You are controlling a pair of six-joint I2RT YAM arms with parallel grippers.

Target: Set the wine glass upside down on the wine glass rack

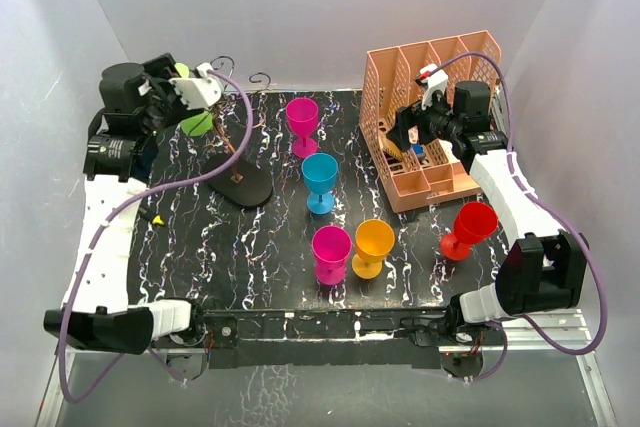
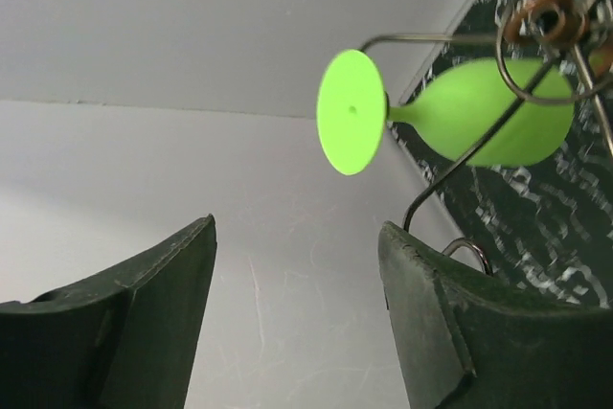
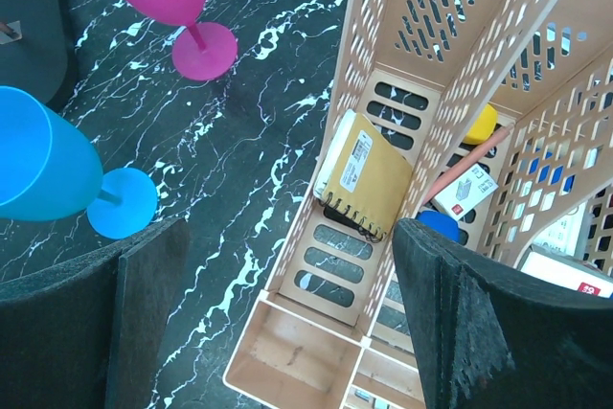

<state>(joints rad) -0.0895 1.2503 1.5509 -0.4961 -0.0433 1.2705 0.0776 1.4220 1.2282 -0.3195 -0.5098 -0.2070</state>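
Observation:
A lime green wine glass (image 2: 488, 112) hangs in the curled wire arms of the wine glass rack (image 2: 450, 165), its round foot (image 2: 351, 112) facing my left gripper and its bowl toward the marbled mat. In the top view the glass (image 1: 197, 124) sits at the far left beside the rack's black disc base (image 1: 245, 187). My left gripper (image 2: 297, 304) is open, a short way back from the foot, with nothing between its fingers. My right gripper (image 3: 287, 304) hangs open and empty over the peach organizer's edge.
Several upright glasses stand on the black mat: magenta (image 1: 302, 119), blue (image 1: 320, 179), a second magenta (image 1: 331, 252), orange (image 1: 373, 245) and red (image 1: 470, 228). The peach slotted organizer (image 1: 430, 117), holding a notebook and small items, is at the back right. White walls enclose the table.

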